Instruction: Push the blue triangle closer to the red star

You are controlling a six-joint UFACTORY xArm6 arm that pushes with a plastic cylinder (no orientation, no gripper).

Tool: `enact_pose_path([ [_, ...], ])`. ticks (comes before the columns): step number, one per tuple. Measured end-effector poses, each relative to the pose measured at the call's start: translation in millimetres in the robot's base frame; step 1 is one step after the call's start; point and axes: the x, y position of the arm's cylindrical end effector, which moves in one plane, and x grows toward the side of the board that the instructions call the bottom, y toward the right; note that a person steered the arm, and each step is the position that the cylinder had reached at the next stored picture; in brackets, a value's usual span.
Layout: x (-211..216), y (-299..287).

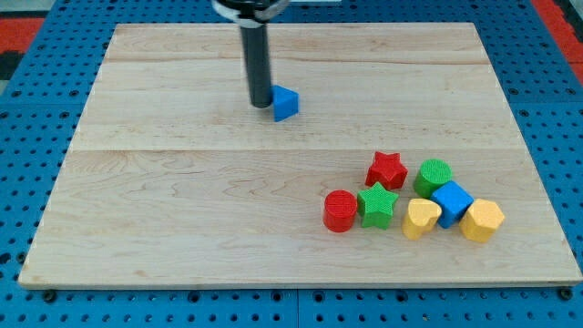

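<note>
The blue triangle (286, 103) lies on the wooden board in the upper middle of the view. My tip (260, 103) stands right against its left side, touching or nearly so. The red star (386, 169) lies toward the lower right, well apart from the triangle, at the top left of a cluster of blocks.
Around the red star sit a red cylinder (341, 210), a green star (377, 205), a green cylinder (434, 176), a blue cube (452, 202) and two yellow blocks (422, 218) (482, 220). The wooden board (182, 182) rests on a blue pegboard.
</note>
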Motion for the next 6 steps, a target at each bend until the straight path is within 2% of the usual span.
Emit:
enact_pose_path([
  [1, -27.4, -41.3],
  [3, 63.2, 67.8],
  [4, 19.1, 47.8],
  [5, 45.8, 58.1],
  [6, 110.5, 56.8],
])
